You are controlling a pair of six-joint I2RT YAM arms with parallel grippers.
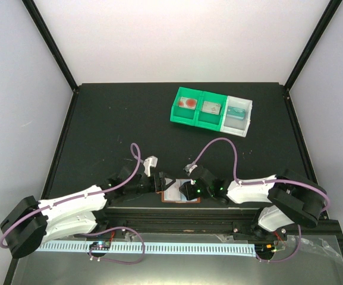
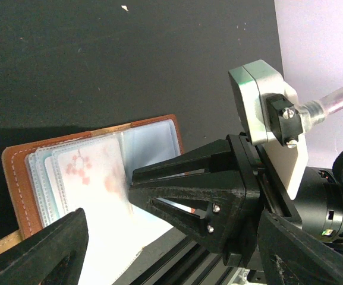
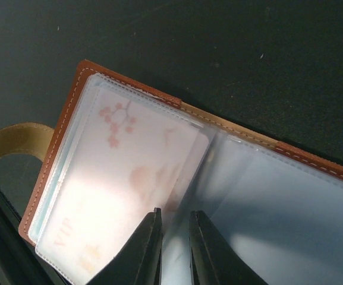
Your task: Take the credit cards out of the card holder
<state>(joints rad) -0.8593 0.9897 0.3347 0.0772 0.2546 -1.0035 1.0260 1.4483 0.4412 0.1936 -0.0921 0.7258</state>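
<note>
Holder (image 1: pixel 174 194) lay spread open at the near edge of the black table (image 1: pixel 112 130), cards in its pockets.

Left gripper (image 2: pixel 171 217) hung released, its fingers (image 2: pixel 40 249) wide apart and holding nothing, just over the holder's left side. Right gripper (image 3: pixel 175 215) was clenched to a narrow slit on the free edge of a pinkish-white card (image 3: pixel 129 178) printed with red blossom. Whether the pads bit bare card or its cloudy sleeve could not be told. That card sat on the tab (image 3: pixel 10 142) side, with pale pockets fanned beneath it. The other half showed a bluish pocket (image 3: pixel 278 208). Green and white bins (image 1: pixel 211 111) stood well apart, farther back.
</note>
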